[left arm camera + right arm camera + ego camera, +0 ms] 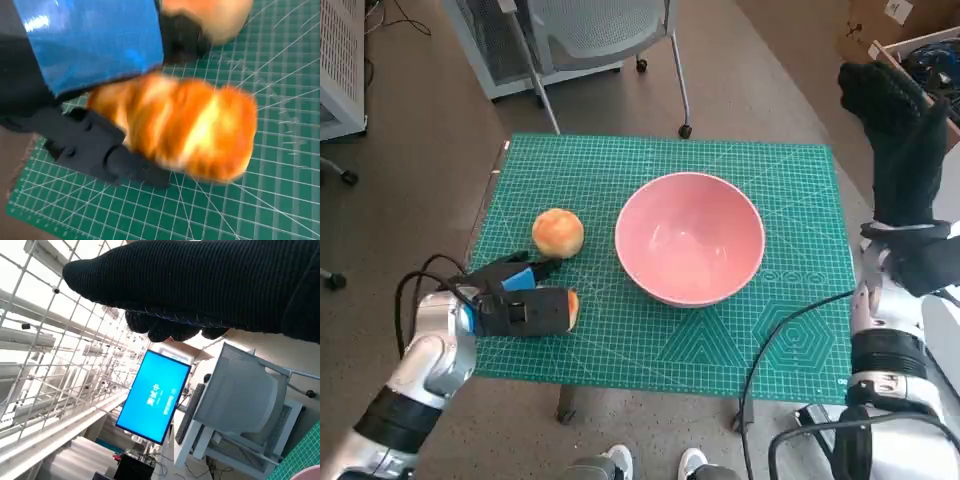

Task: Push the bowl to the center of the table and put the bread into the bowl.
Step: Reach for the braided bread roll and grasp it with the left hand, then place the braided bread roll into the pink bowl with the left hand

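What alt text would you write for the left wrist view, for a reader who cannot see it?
The left robot hand, its back taped blue, grips an orange-brown bread just above a green cutting mat. A second round bread lies beyond it.

Open mat (620,175) lies behind the round bun (558,232); the bowl (689,237) blocks its right.

A small table covered by a green cutting mat (790,200) carries a pink bowl (689,236) near its middle. A round bun (558,232) sits left of the bowl, and an elongated bread (185,127) lies nearer the front-left corner.
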Controlling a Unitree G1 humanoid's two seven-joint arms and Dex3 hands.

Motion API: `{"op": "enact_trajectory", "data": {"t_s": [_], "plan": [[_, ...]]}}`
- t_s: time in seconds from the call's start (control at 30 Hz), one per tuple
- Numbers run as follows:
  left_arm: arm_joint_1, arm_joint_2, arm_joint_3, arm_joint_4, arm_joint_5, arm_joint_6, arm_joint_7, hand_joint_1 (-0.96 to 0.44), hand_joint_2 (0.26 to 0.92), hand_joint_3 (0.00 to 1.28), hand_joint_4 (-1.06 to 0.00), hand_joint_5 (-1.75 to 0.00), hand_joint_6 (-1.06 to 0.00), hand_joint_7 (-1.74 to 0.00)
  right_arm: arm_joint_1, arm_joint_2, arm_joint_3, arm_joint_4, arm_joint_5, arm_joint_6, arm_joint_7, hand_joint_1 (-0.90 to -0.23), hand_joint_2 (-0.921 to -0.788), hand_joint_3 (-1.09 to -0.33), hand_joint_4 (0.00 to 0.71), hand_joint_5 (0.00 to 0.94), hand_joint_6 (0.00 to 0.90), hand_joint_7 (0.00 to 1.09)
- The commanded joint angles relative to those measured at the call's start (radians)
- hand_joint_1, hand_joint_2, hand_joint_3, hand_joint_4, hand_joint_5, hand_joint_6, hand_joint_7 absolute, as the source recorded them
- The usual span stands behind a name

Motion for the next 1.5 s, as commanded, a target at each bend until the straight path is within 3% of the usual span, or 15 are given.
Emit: {"op": "enact_trajectory", "data": {"t_s": [0.03,0.1,0.13,0.23,0.3,0.47,0.73,0.93,1.17,1.5], "plan": [[0.016,-0.033,-0.014,0.064,0.012,0.003,0.05,-0.12,0.727,0.01,-0.19,-0.02,-0.37,-0.04,0.026,0.006,-0.006,0.003,0.018,0.017,0.015,-0.729,-0.921,-0.806,0.17,0.0,0.282,0.03],[0.029,-0.037,-0.011,0.066,0.02,0.0,0.089,-0.05,0.756,0.02,-0.45,-0.14,-0.5,-0.08,0.027,0.006,-0.007,0.0,0.018,0.017,0.015,-0.728,-0.921,-0.806,0.17,0.0,0.282,0.03],[0.042,-0.034,-0.009,0.06,0.025,-0.009,0.114,0.1,0.808,0.03,-0.56,-0.51,-0.62,-0.13,0.029,0.006,-0.007,-0.002,0.015,0.016,0.012,-0.728,-0.921,-0.806,0.17,0.0,0.282,0.03],[0.065,-0.024,-0.008,0.043,0.029,-0.029,0.15,0.04,0.863,0.05,-0.69,-1.01,-0.7,-0.63,0.031,0.007,-0.007,-0.006,0.011,0.015,0.008,-0.728,-0.921,-0.807,0.17,0.0,0.282,0.03],[0.083,-0.008,-0.006,0.009,0.031,-0.036,0.148,0.02,0.862,0.07,-0.72,-1.1,-0.74,-0.77,0.031,0.008,-0.007,-0.008,0.009,0.016,0.006,-0.727,-0.921,-0.809,0.17,0.0,0.282,0.03],[0.104,0.032,0.018,-0.1,0.009,-0.022,0.066,0.0,0.859,0.1,-0.77,-1.06,-0.72,-1.07,0.029,0.008,-0.008,-0.005,0.007,0.017,0.003,-0.729,-0.921,-0.811,0.169,0.0,0.281,0.03],[0.15,0.094,0.121,-0.379,-0.07,0.045,-0.092,0.0,0.872,0.11,-0.71,-1.16,-0.7,-1.08,0.021,0.013,-0.01,0.007,0.004,0.021,-0.003,-0.731,-0.921,-0.812,0.165,0.0,0.281,0.03],[0.193,0.114,0.229,-0.514,-0.164,0.02,-0.117,0.0,0.876,0.11,-0.68,-1.17,-0.72,-1.1,0.02,0.016,-0.003,0.007,-0.014,0.017,-0.022,-0.731,-0.921,-0.813,0.165,0.001,0.281,0.04],[0.192,0.114,0.344,-0.624,-0.272,0.005,-0.124,0.0,0.859,0.12,-0.72,-1.21,-0.74,-0.99,0.021,0.017,0.007,0.007,-0.026,0.01,-0.039,-0.723,-0.921,-0.817,0.168,0.002,0.28,0.04],[0.021,0.095,0.383,-0.712,-0.301,0.091,-0.106,0.0,0.85,0.13,-0.77,-1.14,-0.72,-1.02,0.017,0.023,0.017,0.016,-0.036,0.001,-0.049,-0.713,-0.921,-0.825,0.172,0.003,0.279,0.04]]}}
